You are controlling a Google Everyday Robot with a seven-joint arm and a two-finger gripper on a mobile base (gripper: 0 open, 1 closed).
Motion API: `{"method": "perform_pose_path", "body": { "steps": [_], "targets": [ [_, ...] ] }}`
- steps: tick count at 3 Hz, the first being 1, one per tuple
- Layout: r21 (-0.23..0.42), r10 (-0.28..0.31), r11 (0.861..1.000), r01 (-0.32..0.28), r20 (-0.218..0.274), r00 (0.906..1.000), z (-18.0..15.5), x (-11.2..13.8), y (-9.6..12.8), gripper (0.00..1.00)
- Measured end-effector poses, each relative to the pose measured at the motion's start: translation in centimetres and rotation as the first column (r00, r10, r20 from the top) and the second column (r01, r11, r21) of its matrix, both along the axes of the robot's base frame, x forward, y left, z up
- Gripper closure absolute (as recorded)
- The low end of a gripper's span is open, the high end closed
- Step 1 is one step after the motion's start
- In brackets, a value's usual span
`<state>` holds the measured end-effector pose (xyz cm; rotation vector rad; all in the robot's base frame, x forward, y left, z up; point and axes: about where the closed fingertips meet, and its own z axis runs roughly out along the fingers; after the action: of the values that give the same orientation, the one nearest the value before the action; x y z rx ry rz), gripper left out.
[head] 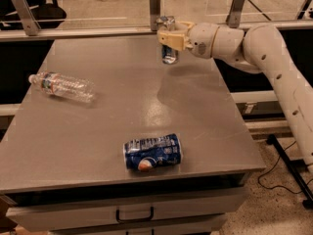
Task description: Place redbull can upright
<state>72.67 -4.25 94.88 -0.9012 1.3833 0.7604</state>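
The redbull can [169,54], slim and silver with blue patches, hangs upright in my gripper [169,37] over the far middle of the grey table [117,111]. Its bottom end is close to the table surface near the back edge; I cannot tell whether it touches. The gripper is shut on the can's upper part, with the white arm [244,43] reaching in from the right.
A wider dark blue Pepsi can [152,152] lies on its side near the table's front edge. A clear plastic water bottle [63,86] lies on its side at the left. A metal rail with posts [155,6] runs behind the table. A drawer handle [134,214] is below.
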Motion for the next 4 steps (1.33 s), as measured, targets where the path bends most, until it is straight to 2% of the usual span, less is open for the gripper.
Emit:
{"method": "perform_pose_path", "body": {
  "steps": [1, 3, 4],
  "targets": [
    [0.058, 0.04, 0.998, -0.041, 0.015, 0.9991, -0.5, -0.5, -1.2, 1.0],
    [0.065, 0.126, 0.99, -0.127, 0.024, 0.9918, -2.0, -1.3, -2.5, 1.0],
    [0.061, 0.164, 0.985, -0.164, 0.017, 0.9864, -2.8, -1.5, -2.7, 0.82]
  ]
}}
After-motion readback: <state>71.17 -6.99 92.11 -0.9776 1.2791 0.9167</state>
